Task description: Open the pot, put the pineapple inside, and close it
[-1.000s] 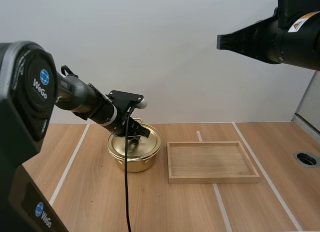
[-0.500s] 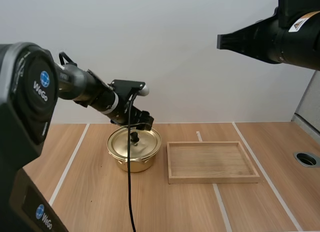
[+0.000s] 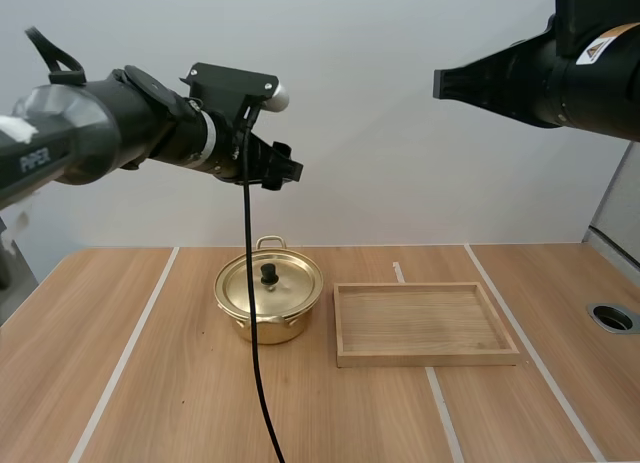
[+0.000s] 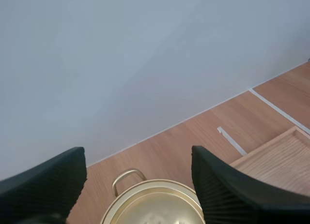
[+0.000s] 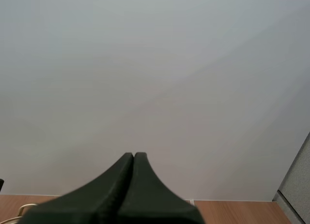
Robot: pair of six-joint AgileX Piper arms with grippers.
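Two grippers aloft, neither on anything: left gripper (image 3: pixel 283 170) high above the pot (image 3: pixel 269 305), fingers (image 4: pixel 227 195) spread wide apart with nothing between them; right gripper (image 5: pixel 133 158) higher and well off to the right, fingers pressed together into one dark wedge, likewise bare.

Pot on the surface (image 3: pixel 180 383), just left of the wooden tray (image 3: pixel 420 321) and apart from it. Lid (image 3: pixel 290 285) seated, black knob (image 3: pixel 269 273) upright at its centre, loop handle (image 4: pixel 127 178) at the far rim.

By the look of it: thin golden metal, so probably light and stiff, polished and likely slippery along rim and wall. Best taken by the knob, which is small, dark, proud of the lid and narrow enough to pinch between ribbed finger faces. Come straight down over it, close squarely, lift vertically so as not to drag or tip the light pot. Avoid the smooth lid edge, a poor place for a pinch. Little fragility to fear beyond a dent, though a bump could well send the pot sliding. Opening and closing already done.
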